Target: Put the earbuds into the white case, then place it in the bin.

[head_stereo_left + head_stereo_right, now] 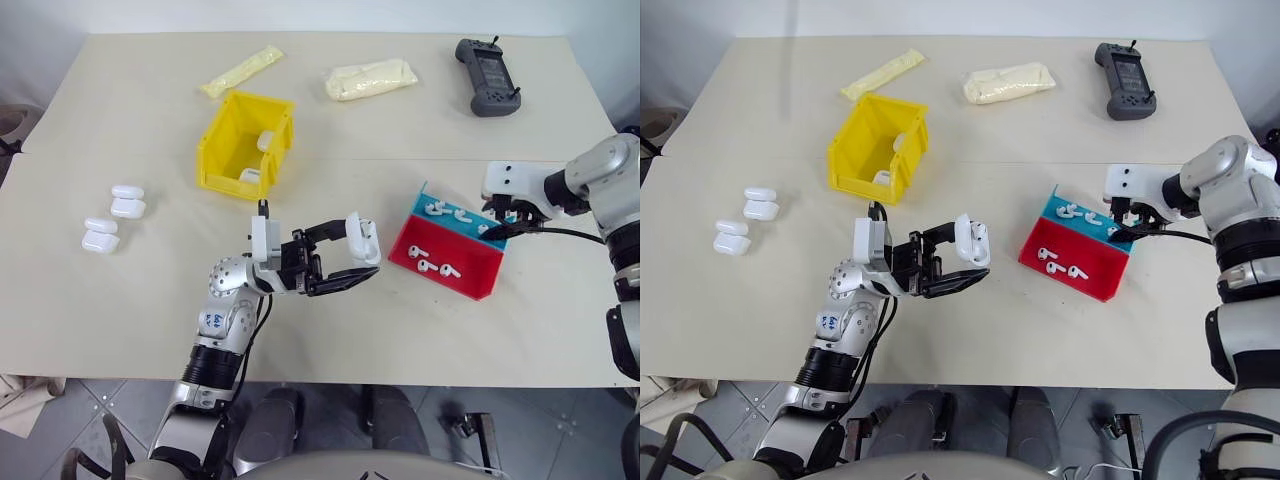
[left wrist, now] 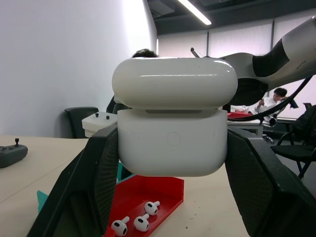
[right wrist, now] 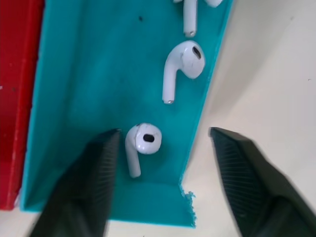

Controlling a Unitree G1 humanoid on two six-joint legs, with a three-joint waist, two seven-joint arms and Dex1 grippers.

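Above the table's near edge we found the left gripper [image 1: 345, 262] pinching the white case [image 1: 364, 238], lid ajar. The right gripper [image 3: 163, 163] hung spread over the tray's [image 1: 455, 270] teal corner, straddling one earbud [image 3: 140, 143]. Its outer finger [image 3: 247, 182] appeared to sit beyond the tray wall; closing there risked catching the rim and missing the bud. The bin [image 1: 245, 145] stood well apart.
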